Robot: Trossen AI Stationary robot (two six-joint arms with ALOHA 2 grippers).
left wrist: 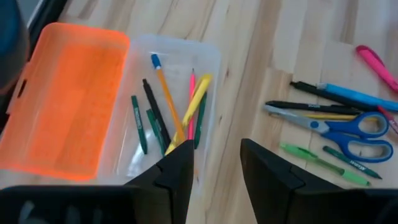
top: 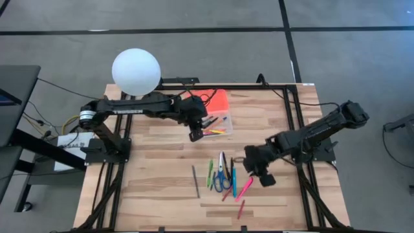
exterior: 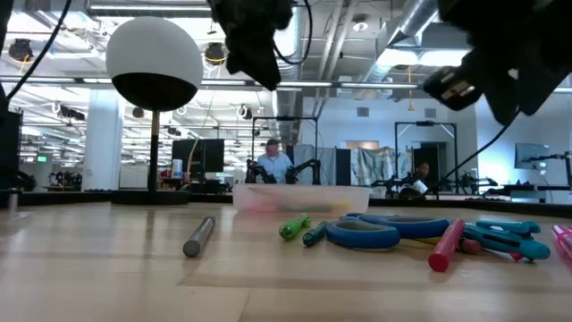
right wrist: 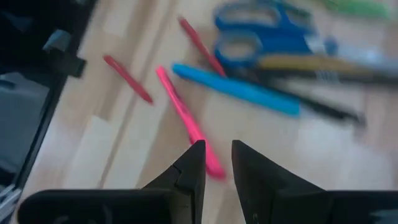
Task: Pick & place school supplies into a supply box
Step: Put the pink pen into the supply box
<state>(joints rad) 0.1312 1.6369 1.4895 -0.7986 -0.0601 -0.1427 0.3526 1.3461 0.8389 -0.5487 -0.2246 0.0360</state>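
While both arms hang above the worktop (top: 162, 188), neither holds anything.

Left gripper (top: 196, 134) sits over the clear supply box (top: 217, 125) (orange lid (left wrist: 59, 106) folded back, pens inside), jaws parted and empty. Right gripper (right wrist: 216, 163) hovers above the pink pen (right wrist: 186, 118) beside the blue-handled scissors (top: 222, 178), jaws narrowly apart.

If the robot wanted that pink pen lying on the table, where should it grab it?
Probably mid-barrel, from straight above, fingers closing across its width. The pink pen lies flat, and its middle is clear of the blue pen. The right gripper is open just above it.
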